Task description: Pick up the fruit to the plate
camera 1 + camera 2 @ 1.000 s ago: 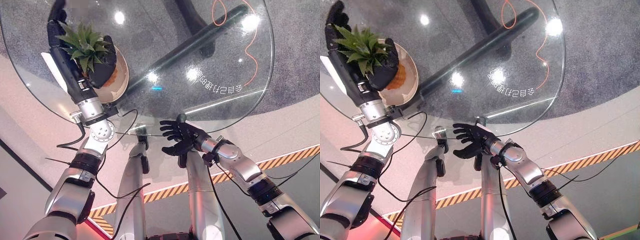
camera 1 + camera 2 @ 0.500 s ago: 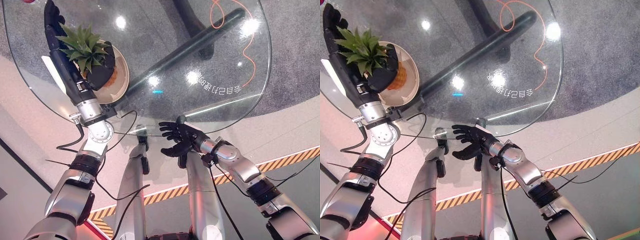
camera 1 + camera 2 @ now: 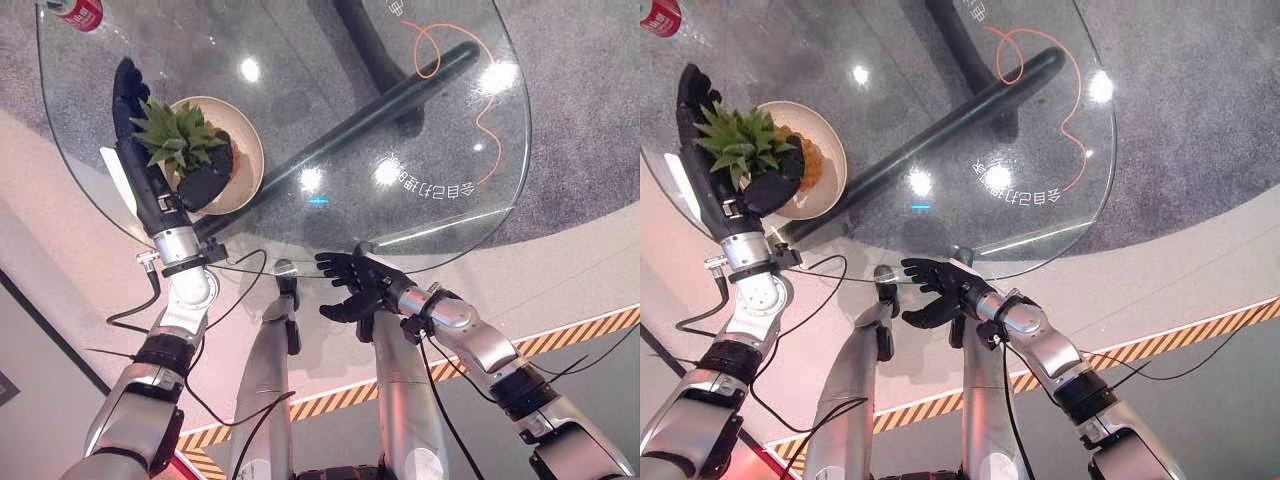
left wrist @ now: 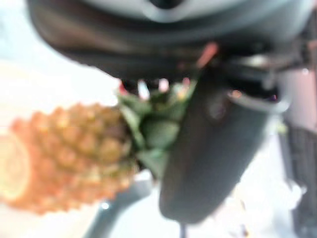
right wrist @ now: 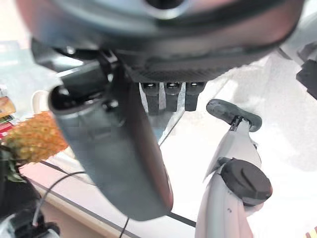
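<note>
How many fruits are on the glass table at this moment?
1. A pineapple lies on the plate at the table's left side, with the left hand around its leafy crown. The hand covers part of the plate, so a smaller fruit could be hidden.

One pineapple [image 3: 178, 140], one plate [image 3: 246, 160], one red can [image 3: 80, 12] and one glass table [image 3: 440, 130].

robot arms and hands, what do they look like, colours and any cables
Both arms are silver-grey metal in rounded segments, with black bands at the joints. The left hand and the right hand are dark, nearly black, with jointed fingers. The left hand has a long dark section with a white strip along its side, ending at a silver cylindrical wrist. Thin black cables run along both arms.
</note>
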`<state>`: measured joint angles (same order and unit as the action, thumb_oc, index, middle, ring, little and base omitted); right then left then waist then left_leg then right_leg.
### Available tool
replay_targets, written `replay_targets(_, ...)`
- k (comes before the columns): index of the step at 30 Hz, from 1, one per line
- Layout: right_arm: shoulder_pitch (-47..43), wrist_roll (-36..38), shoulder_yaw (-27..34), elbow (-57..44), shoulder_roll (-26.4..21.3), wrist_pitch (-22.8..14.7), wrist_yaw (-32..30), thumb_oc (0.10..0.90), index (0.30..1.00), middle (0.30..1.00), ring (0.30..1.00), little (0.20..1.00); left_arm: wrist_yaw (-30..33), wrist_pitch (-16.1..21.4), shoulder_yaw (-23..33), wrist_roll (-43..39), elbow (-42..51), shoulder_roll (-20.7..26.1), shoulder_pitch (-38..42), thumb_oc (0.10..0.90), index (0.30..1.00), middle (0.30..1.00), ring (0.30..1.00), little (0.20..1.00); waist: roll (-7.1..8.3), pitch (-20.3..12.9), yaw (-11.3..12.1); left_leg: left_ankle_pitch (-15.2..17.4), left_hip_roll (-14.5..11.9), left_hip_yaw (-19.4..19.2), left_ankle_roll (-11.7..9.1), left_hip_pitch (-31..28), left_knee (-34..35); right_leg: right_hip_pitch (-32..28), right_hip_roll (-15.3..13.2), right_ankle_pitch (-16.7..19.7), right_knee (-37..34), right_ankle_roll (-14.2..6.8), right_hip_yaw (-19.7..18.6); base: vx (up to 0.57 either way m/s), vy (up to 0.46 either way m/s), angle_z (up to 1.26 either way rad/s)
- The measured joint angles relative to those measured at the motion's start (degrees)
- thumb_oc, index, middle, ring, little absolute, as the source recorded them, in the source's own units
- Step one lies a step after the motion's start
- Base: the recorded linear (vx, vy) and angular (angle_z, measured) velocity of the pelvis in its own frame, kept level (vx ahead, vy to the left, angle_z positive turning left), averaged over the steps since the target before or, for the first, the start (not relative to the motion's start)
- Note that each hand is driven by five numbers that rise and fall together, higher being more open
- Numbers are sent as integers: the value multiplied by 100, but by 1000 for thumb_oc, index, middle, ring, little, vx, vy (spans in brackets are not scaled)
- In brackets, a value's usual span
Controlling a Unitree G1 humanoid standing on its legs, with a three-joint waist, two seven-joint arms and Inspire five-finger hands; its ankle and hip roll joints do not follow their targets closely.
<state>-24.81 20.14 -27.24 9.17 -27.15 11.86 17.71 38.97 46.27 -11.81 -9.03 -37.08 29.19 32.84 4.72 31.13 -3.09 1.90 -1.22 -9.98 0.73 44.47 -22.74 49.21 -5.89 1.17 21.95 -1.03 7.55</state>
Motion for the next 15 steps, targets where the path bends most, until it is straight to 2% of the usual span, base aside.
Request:
replay_targets(7,302,-1,193,0,-5,-118,26,800,900,900,900,900,-698,-229,30,-463,62,59,-294,800,900,900,900,900,-12,5,128,-55,3,-17,-46,-387,212,-287,8,-42,-27,33,1,-26,-77,0)
replay_targets(15,441,-151,318,0,-10,-193,242,800,900,900,900,900,-1520,-464,318,-1152,163,65,-753,800,900,900,900,900,-35,9,199,-96,-38,-20,-109,-813,377,-631,37,-97,-32,60,7,-12,-61,-1)
